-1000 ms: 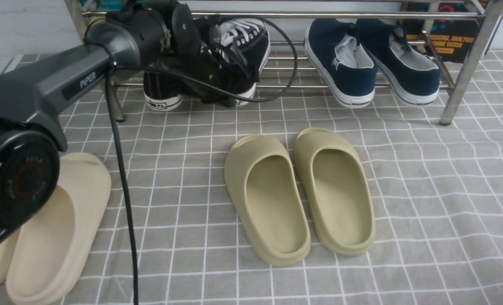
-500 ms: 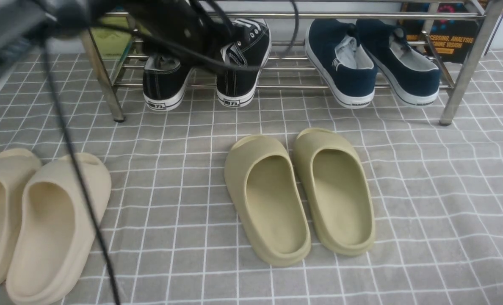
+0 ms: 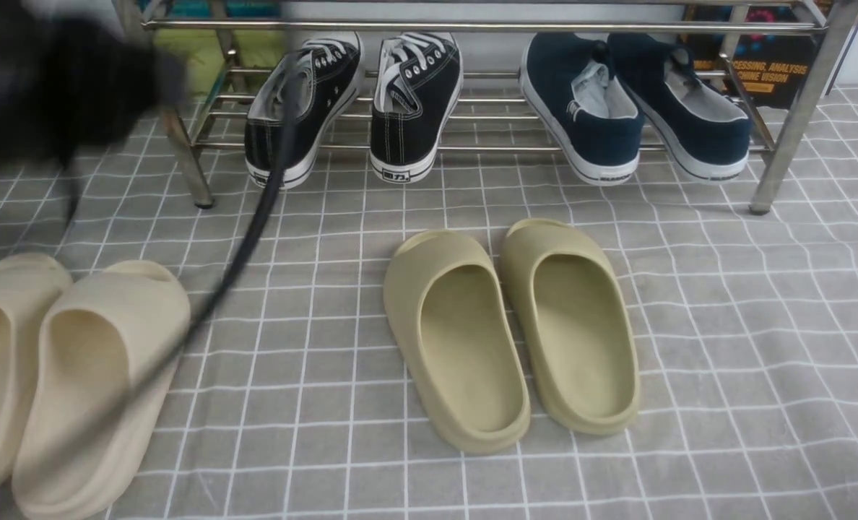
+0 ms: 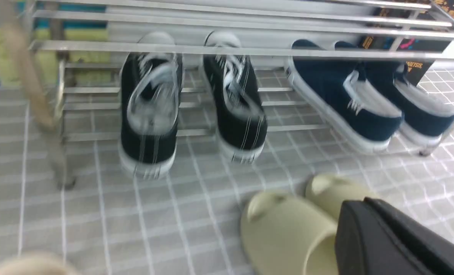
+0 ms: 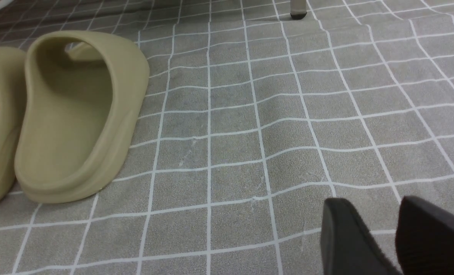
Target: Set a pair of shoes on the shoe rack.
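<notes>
On the shoe rack (image 3: 544, 27), the pair of shoes (image 3: 414, 108) is resting side by side; left hand (image 4: 359, 214) and right hand (image 5: 397, 214) are being held pressed together, empty.

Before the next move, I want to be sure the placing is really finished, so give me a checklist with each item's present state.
1. Both black sneakers resting on the shoe rack: ok, side by side, heels overhanging its front.
2. Left pincer free of the sneakers: ok, shut, nothing held.
3. Left arm's cable clear of the sneaker on the left: cannot tell; it crosses in front of it, blurred.
4. Right pincer empty: ok, over bare cloth beside an olive slide.
5. Navy slip-ons apart from the sneakers: ok.
</notes>
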Robot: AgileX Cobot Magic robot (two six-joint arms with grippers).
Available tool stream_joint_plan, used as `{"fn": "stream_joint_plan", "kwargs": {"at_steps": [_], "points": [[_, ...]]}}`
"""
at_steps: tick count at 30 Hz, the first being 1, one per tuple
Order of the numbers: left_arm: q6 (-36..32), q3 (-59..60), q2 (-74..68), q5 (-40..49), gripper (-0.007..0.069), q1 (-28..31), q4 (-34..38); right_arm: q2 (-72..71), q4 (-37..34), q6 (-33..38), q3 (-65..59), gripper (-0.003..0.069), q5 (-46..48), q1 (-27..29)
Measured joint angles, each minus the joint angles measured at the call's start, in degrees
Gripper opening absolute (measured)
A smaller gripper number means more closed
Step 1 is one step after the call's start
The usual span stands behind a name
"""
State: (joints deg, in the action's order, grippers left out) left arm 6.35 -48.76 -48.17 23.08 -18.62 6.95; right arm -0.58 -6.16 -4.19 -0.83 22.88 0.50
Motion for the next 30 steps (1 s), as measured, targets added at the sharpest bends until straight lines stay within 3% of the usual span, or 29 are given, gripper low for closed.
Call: {"fn": "stream_joint_plan", "kwargs": {"at_steps": [8, 14, 19, 30], "points": [[0.0, 27.9, 23.5, -8.8, -0.0013, 0.0, 1.1, 0.0, 0.0, 0.0, 0.0, 0.0239, 0.0, 0.0], [0.0, 39.6, 38.2, -12.1, -0.0013, 0.0, 2.0, 0.0, 0.0, 0.0, 0.0, 0.0239, 0.0, 0.0], [0.0, 44.1, 47.7, -11.4, -0.0013, 0.0, 2.1, 0.0, 0.0, 0.0, 0.0, 0.0239, 0.0, 0.0], [1.0, 46.7, 48.8, -4.9, -0.0013, 0.9, -2.8, 0.0, 0.0, 0.0, 0.0, 0.0239, 0.0, 0.0]]}}
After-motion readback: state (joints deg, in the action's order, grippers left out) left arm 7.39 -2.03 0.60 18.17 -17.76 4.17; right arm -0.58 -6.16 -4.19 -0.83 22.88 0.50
